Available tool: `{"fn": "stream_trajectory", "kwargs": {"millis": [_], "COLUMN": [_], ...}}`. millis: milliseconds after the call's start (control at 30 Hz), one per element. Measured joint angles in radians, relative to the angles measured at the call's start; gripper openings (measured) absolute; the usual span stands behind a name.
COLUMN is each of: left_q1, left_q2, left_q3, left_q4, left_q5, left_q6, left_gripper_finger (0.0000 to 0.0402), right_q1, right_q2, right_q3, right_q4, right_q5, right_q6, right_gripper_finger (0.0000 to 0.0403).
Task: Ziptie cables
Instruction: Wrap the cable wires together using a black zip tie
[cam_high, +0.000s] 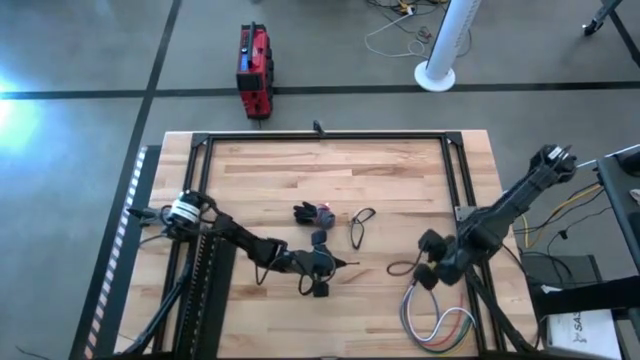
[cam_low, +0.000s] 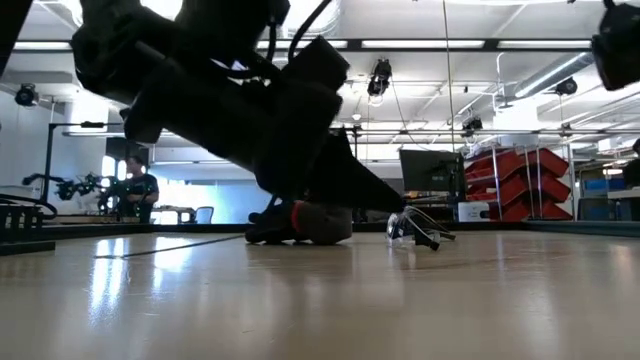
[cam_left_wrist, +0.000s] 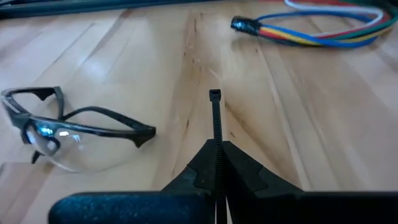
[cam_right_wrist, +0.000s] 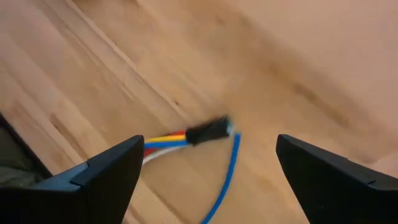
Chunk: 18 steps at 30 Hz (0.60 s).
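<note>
We see the wooden table (cam_high: 300, 170) from above, with the left arm reaching in toward its middle and the right arm coming in over its right edge. The cables (cam_high: 440, 325) lie as a looped bundle at the table's near right corner, one black-capped end running up toward the right gripper (cam_high: 430, 262). That gripper hangs over this end with its fingers (cam_right_wrist: 106, 171) spread wide and nothing between them; its wrist camera shows the capped end of the cables (cam_right_wrist: 208, 132) on the wood between the two fingers, apart from both. The left gripper (cam_high: 320, 270) sits near the table's middle, its fingers (cam_left_wrist: 199, 171) pressed together on the ziptie (cam_left_wrist: 215, 121), which sticks straight out past the tips with its small square head at the far end. Only the left wrist camera shows this strap clearly; from above it is a faint dark line beside the gripper. That same camera shows a pair of safety glasses (cam_left_wrist: 68, 127) lying on the table beside the ziptie. The table-level camera shows mostly the dark bulk of an arm, and a person (cam_low: 135, 190) standing far off in the room.
</note>
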Motion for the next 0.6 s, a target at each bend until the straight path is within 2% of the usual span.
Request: {"fn": "stream_trajectory", "kwargs": {"millis": [200,400,600], "left_q1": [-0.005,-0.021,-0.026], "left_q2": [0.041,0.077,0.133], "left_q3": [0.035,0.062,0.104], "left_q4": [0.003,-0.001,0.001], "left_q5": [0.000,0.000,-0.002], "left_q6": [-0.005,-0.025,-0.091], "left_gripper_finger": [0.0000,0.0000,0.0000], "right_q1": [0.017,0.017,0.013], "right_q2": [0.155,0.275,0.336], "right_q3": [0.002,0.002,0.002], "right_q4": [0.154,0.187,0.273], "right_q5": [-0.084,-0.088,-0.083], "right_q6": [0.148,0.235,0.265], "right_gripper_finger": [0.0353,0.0353,0.0353]}}
